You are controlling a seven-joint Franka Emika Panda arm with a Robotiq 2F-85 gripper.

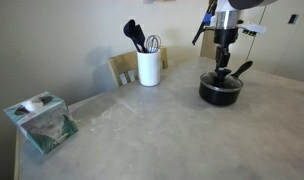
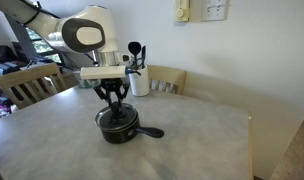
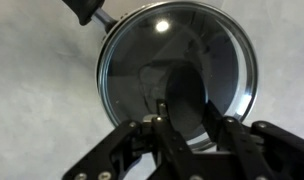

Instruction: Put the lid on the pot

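Wrist view: gripper [image 3: 187,115] clamps the lid [image 3: 162,50] on the pot [image 1: 220,95]; in the exterior views, a utensil holder [image 1: 148,68] stands apart.

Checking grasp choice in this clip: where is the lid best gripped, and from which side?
On the lid, the small black centre knob, from straight above. The lid lies flat on the pot, and its smooth glass and thin rim give nothing to pinch. The gripper is partly closed there.
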